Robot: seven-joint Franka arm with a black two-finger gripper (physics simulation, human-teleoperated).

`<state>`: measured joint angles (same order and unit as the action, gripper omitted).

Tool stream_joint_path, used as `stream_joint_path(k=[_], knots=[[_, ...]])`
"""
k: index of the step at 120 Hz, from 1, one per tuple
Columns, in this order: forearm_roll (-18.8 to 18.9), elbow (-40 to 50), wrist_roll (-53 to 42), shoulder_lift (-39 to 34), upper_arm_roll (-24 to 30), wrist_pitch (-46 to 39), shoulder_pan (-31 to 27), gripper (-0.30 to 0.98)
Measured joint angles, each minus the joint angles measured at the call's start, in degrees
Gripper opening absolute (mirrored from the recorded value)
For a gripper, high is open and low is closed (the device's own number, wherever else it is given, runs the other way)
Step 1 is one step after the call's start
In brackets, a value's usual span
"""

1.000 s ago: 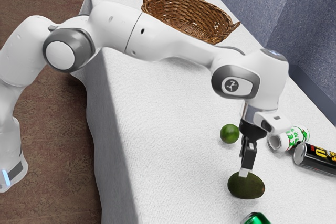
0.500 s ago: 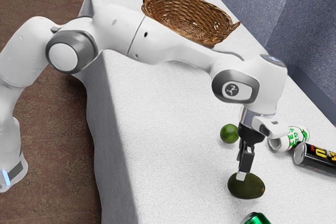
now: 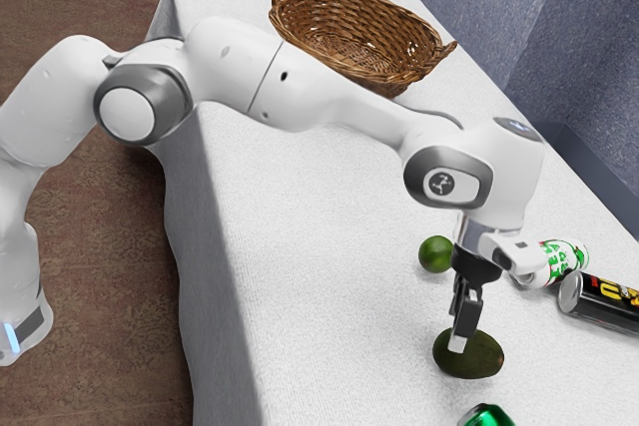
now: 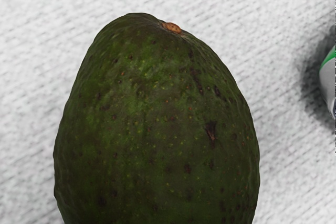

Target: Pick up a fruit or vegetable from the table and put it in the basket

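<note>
In the exterior view my gripper [image 3: 456, 334] points down at the dark green avocado [image 3: 471, 356], its near fingertip overlapping the fruit's upper left part. The two fingers stand apart, one nearer the camera, so the gripper is open; contact with the avocado cannot be made out. From the wrist, the avocado [image 4: 157, 124] looms large under the hand, lying on the white cloth with its brown stem spot visible. A small green lime [image 3: 436, 254] lies beside the hand. The wicker basket [image 3: 359, 35] stands at the far end of the table.
A white-green can [image 3: 561, 260] and a black can [image 3: 603, 300] lie toward the exterior view's right, beyond the hand. Near that view's lower edge is a green can [image 3: 487, 416]. The white-covered table [image 3: 300, 216] stretches between the avocado and the basket.
My hand has come down a little and shifted slightly toward the exterior view's left, its fingertips lower against the avocado. The fruit, cans and basket have stayed put.
</note>
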<state>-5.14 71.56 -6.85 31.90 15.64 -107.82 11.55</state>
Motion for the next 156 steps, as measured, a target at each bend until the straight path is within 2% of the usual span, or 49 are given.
stream_joint_path(k=[70,96,156], knots=[[-0.5,-1.2,-0.5,2.1,-0.7,-0.4,0.0,0.69],[1.5,-5.2,-0.8,4.6,-0.3,-0.4,0.1,0.69],[4.2,-8.4,-1.4,6.2,1.7,-0.4,0.4,0.69]])
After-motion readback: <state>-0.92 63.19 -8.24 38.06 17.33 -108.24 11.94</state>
